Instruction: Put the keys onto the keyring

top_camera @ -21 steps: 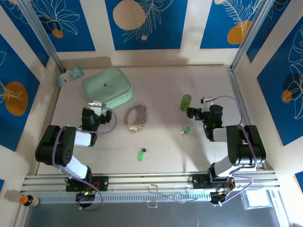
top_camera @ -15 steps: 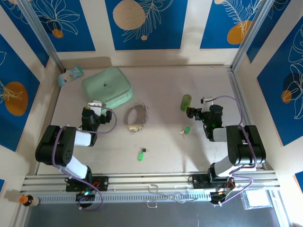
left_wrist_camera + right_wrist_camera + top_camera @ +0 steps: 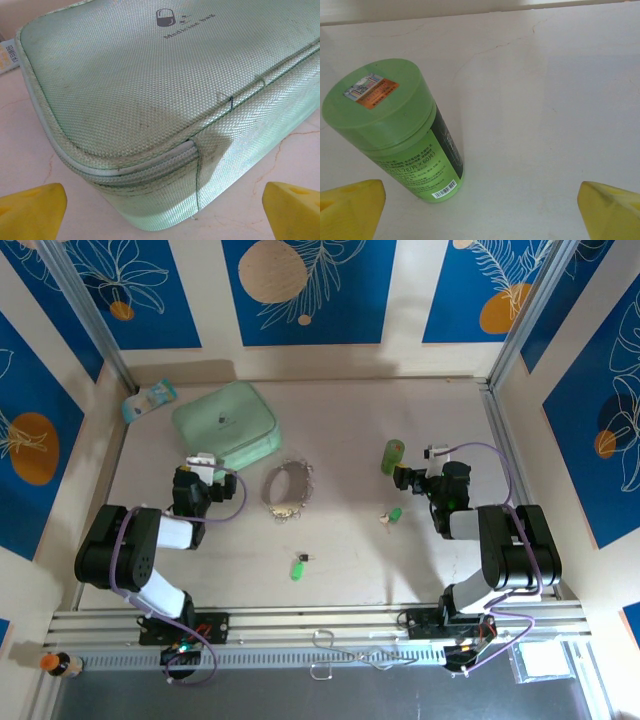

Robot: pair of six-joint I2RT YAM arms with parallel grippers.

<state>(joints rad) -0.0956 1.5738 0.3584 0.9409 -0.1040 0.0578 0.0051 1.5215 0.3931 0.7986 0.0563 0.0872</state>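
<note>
Right claw [image 3: 407, 477], spread wide like the left claw [image 3: 203, 460], could topple the upright green plastic canister [image 3: 393, 456] just ahead by swinging.

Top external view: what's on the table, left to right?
Small packet → mint medicine bag → keyring → green bottle. Left out: one key lies in line with the keyring, nearer the arms, and the other key in line with the bottle, so their order is unclear.
</note>
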